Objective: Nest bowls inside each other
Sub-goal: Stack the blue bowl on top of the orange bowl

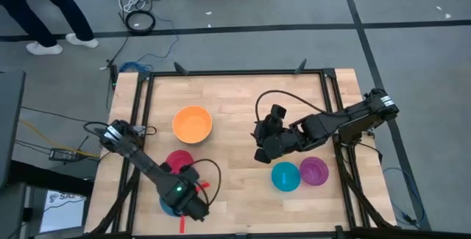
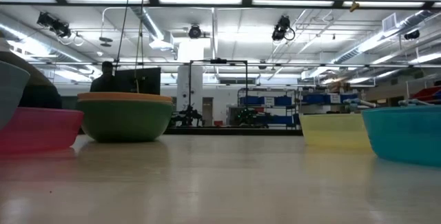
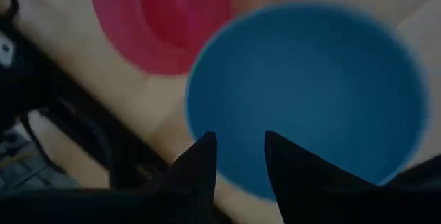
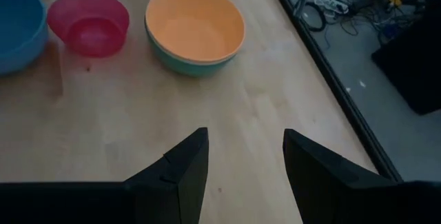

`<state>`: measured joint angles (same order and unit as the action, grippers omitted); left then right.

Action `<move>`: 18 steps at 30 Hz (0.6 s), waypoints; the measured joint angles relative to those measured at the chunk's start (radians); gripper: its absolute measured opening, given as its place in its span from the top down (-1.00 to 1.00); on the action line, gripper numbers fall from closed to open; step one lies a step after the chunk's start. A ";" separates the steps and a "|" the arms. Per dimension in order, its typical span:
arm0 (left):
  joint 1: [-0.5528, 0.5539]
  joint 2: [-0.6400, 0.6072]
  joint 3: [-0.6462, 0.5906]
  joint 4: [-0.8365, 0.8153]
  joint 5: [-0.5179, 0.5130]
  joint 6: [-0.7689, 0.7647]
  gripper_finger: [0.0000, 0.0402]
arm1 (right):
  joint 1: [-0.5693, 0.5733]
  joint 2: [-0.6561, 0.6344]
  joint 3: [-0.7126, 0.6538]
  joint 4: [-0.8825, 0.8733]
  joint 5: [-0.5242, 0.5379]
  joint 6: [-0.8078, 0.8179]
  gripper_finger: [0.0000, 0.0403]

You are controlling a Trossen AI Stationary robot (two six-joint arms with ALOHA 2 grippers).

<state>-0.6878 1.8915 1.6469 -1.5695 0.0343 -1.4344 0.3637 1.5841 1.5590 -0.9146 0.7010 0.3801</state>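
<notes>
Orange bowl (image 1: 193, 123): sits nested inside the green bowl (image 4: 180, 60) toward the far left-centre of the table (image 1: 235, 99); in the right wrist view the green rim shows just under the orange one.
Red bowl (image 1: 177, 160): on the table nearer the front than the orange and green pair, just beside the blue bowl.
Blue bowl (image 3: 303, 93): at the front left of the table, mostly covered from above by the left arm; the left wrist view looks straight down into it.
Teal bowl (image 1: 285, 176): front right of the table, touching or just beside the purple bowl (image 1: 314, 170) on its right.
Yellow bowl (image 2: 335, 130): seen only in the low view, standing on the table beside the teal one.
Left hand (image 3: 238, 158): hangs over the blue bowl's near rim, fingers parted by a narrow gap, gripping nothing that can be seen.
Right hand (image 4: 244, 162): above bare table near the middle, behind the teal bowl, fingers partly open and empty.
Room: a person's legs (image 1: 44, 11) show on the floor beyond the table's far left corner; cables (image 1: 140, 4) lie on the floor nearby.
</notes>
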 joint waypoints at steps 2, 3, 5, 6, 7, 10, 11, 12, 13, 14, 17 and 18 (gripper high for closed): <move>-0.004 -0.022 -0.023 -0.004 0.014 -0.010 0.35 | 0.000 0.000 -0.008 0.001 -0.009 0.019 0.13; -0.011 -0.034 -0.032 -0.003 0.013 -0.021 0.35 | 0.000 0.000 -0.012 0.000 -0.016 0.026 0.13; -0.024 -0.053 -0.045 -0.001 0.015 -0.062 0.35 | 0.001 0.000 -0.015 0.000 -0.018 0.040 0.13; -0.032 -0.063 -0.051 0.000 0.023 -0.085 0.35 | 0.001 0.000 -0.016 0.000 -0.018 0.046 0.13; -0.041 -0.074 -0.061 0.000 0.039 -0.106 0.35 | 0.002 0.000 -0.017 0.000 -0.020 0.049 0.13; -0.072 -0.099 -0.111 -0.003 0.097 -0.141 0.35 | 0.007 0.000 -0.018 0.000 -0.024 0.070 0.13; -0.083 -0.104 -0.130 -0.001 0.099 -0.148 0.35 | 0.008 0.000 -0.018 0.001 -0.024 0.071 0.13; -0.092 -0.109 -0.149 0.000 0.099 -0.161 0.35 | 0.008 0.000 -0.018 0.000 -0.024 0.071 0.13; -0.099 -0.115 -0.165 -0.002 0.099 -0.172 0.35 | 0.008 0.000 -0.018 0.000 -0.024 0.073 0.13; -0.105 -0.119 -0.176 -0.004 0.099 -0.180 0.35 | 0.009 0.000 -0.018 0.000 -0.024 0.076 0.13; -0.114 -0.120 -0.189 0.000 0.099 -0.193 0.35 | 0.009 0.000 -0.018 0.000 -0.025 0.088 0.14; -0.114 -0.120 -0.189 0.007 0.098 -0.194 0.35 | 0.009 0.000 -0.018 0.000 -0.025 0.088 0.14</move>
<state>-0.8017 1.7718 1.4574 -1.5620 0.1319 -1.6283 0.3729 1.5841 1.5414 -0.9142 0.6762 0.4683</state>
